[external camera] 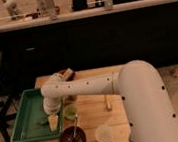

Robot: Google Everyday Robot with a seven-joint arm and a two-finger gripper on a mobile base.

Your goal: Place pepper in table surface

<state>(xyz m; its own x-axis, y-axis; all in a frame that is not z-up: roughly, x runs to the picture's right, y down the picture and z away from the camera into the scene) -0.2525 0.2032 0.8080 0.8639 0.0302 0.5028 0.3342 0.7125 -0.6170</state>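
Reaches leftward with the white arm (97,86), bends down at the wrist (51,93), holds the gripper (52,111) low toward the left edge of the table surface (97,115) (jaws spread wide).

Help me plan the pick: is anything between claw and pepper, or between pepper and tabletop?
Nothing visible blocks the claw, hovering beside the pepper in the green tray. Toward the table surface, the tray's floor intervenes.

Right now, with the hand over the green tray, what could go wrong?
The hand hangs low over the green tray, so it may push the pepper aside instead of catching it. The light-green cup stands close beside the hand; a swing toward the table surface could knock it, or the dark bowl nearby.
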